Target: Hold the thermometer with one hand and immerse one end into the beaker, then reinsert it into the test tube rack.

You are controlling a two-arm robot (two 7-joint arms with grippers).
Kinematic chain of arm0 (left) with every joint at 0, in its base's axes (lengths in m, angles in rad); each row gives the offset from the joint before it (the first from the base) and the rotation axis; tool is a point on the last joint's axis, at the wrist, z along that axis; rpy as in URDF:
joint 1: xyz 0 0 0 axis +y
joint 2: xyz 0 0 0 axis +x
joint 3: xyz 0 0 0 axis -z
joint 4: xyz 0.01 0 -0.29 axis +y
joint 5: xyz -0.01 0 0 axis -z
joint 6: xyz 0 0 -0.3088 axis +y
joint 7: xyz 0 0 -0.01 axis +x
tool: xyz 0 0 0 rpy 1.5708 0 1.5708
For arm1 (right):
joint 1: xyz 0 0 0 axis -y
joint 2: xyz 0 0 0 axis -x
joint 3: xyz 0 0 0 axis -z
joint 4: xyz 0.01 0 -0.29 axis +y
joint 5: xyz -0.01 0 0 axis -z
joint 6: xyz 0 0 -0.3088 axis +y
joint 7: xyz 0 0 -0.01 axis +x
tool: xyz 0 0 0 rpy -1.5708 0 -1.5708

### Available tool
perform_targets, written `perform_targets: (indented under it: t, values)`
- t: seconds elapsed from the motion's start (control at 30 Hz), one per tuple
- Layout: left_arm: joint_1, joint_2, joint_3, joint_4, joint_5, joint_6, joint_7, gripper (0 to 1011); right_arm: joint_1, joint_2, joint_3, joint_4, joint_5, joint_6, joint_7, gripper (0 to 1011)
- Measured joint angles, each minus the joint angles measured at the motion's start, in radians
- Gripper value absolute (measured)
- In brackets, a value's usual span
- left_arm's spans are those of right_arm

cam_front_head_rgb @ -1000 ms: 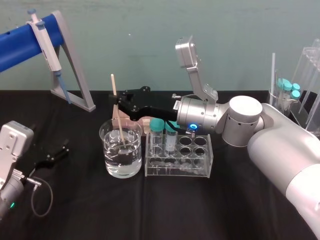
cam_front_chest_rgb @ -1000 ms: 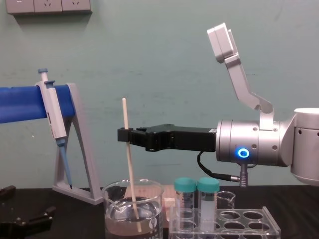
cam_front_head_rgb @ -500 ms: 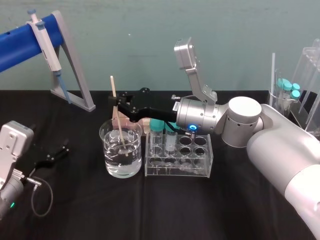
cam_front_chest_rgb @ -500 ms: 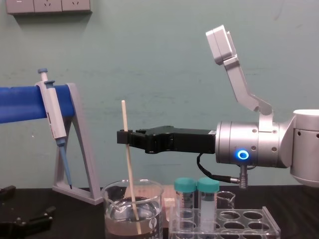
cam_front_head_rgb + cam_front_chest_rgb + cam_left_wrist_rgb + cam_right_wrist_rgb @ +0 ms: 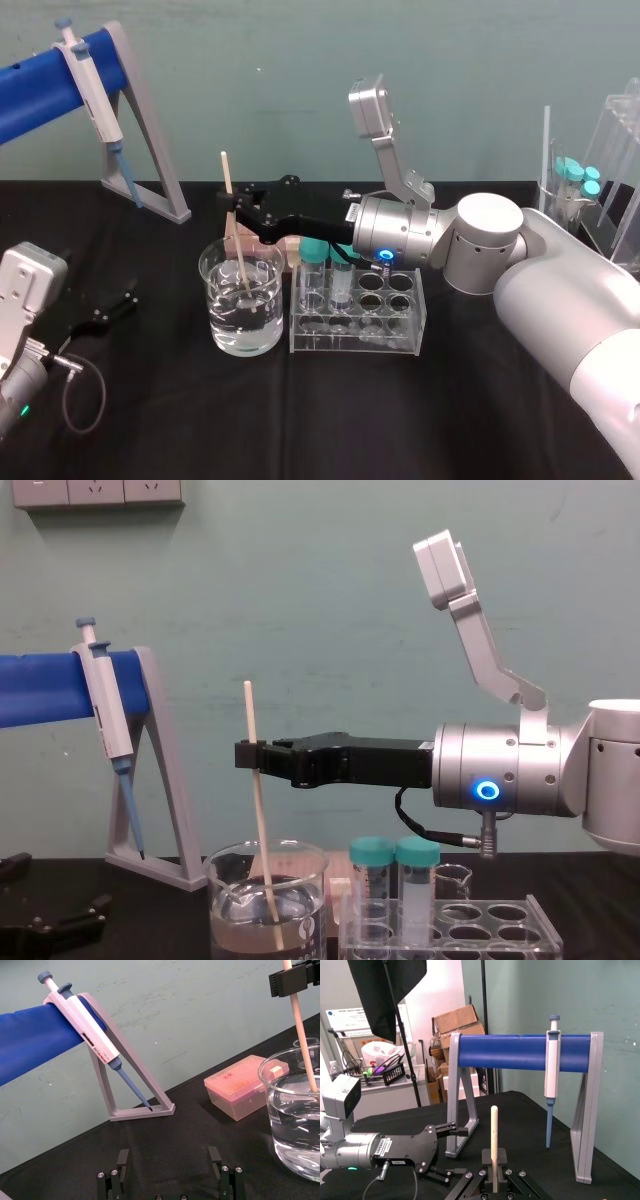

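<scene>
Above the beaker (image 5: 262, 335), right end effector (image 5: 232, 204) clamps dipped thermometer (image 5: 226, 172); left end effector (image 5: 169, 1156) open over table (image 5: 450, 420).

bright, even indoor light, soft shadows.

- A table (image 5: 150, 420) under a black cloth carried everything.
- The beaker (image 5: 242, 310), partly filled with clear liquid, stood on the cloth left of centre.
- The test tube rack (image 5: 357, 320) stood just beside the beaker, on its right.
- A pale pink box (image 5: 240, 1087) sat behind the beaker.
- A small glass beaker (image 5: 452, 880) stood behind the rack.
- A grey pipette stand (image 5: 150, 199) rested at the back left, well apart from the beaker.
- Clear holders (image 5: 615, 160) stood at the far right edge.
</scene>
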Motion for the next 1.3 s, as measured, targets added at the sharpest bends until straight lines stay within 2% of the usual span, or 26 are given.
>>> perform_targets:
  t: [1.3]
  values:
    - [0.0,0.0,0.0,0.0,0.0,0.0,0.0,1004,0.0,0.0,0.0,0.0,0.001,0.001,0.0,53]
